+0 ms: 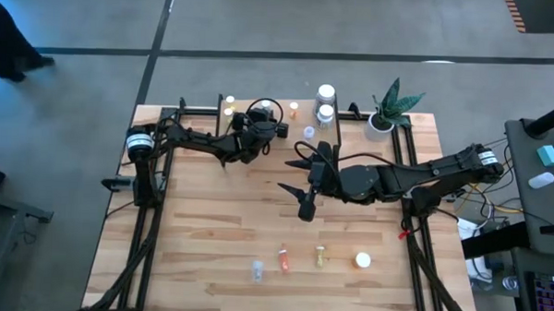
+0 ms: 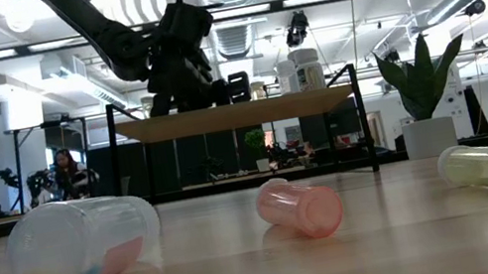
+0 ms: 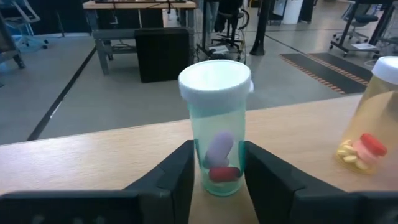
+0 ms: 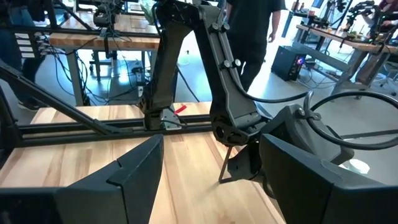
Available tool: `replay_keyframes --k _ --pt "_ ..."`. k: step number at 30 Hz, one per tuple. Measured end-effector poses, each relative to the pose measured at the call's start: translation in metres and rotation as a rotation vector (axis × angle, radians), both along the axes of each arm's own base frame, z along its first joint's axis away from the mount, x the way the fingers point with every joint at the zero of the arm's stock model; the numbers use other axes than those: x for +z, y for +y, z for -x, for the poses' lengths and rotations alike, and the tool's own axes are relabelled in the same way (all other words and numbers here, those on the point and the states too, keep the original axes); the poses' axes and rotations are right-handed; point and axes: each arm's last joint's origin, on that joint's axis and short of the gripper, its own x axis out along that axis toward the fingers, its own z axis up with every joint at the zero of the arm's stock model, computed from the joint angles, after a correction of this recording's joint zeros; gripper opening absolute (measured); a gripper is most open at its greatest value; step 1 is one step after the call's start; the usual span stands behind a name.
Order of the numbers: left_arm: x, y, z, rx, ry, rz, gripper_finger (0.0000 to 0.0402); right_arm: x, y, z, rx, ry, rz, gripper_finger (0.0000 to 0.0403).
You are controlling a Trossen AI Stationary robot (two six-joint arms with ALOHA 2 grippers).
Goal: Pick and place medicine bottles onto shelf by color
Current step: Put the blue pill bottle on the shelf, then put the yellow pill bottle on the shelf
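**Bottles part on the shelf, part on the table; left gripper around a bluish one**

Bottles are split between two places. On the shelf (image 1: 260, 113), in the upper middle of the high view, stand two larger white-capped bottles (image 1: 326, 100), a small orange bottle (image 1: 293, 109), two yellowish bottles (image 1: 229, 105) and a white-capped vial (image 1: 309, 132). Near the lower edge of the table (image 1: 201, 227) four more lie in a row: a clear bottle (image 1: 256, 269), an orange bottle (image 1: 283, 259), a yellow bottle (image 1: 321, 257) and a white-capped bottle (image 1: 363, 260). In the low view the first three lie on their sides across the foreground.

The left gripper (image 1: 257, 127) is at the shelf's left part. In the left wrist view its jaws stand narrow on either side of an upright bluish bottle (image 3: 217, 124) with a white cap and pills inside; the fingers (image 3: 180, 171) are right at the bottle's walls, but whether they press on it cannot be told. The bottle stands on the wood board, with a yellowish bottle (image 3: 373, 118) of pills near it at the frame's right edge.

The right gripper (image 1: 298, 175) hangs over the middle of the table, jaws wide and holding nothing.

A potted plant (image 1: 389, 109) stands at the upper right of the table.
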Motion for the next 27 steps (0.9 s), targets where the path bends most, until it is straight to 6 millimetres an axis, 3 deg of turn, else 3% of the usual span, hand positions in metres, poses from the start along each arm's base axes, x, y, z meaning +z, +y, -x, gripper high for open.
replay_keyframes --k 12,27 --pt "0.0 -0.008 -0.004 -0.082 0.013 0.013 0.0211 0.0 0.0 0.0 0.0 0.0 0.0 0.0256" --pt "-0.005 -0.035 -0.005 -0.117 0.081 0.009 0.0218 0.0 0.0 0.0 -0.001 -0.002 -0.009 0.0256"
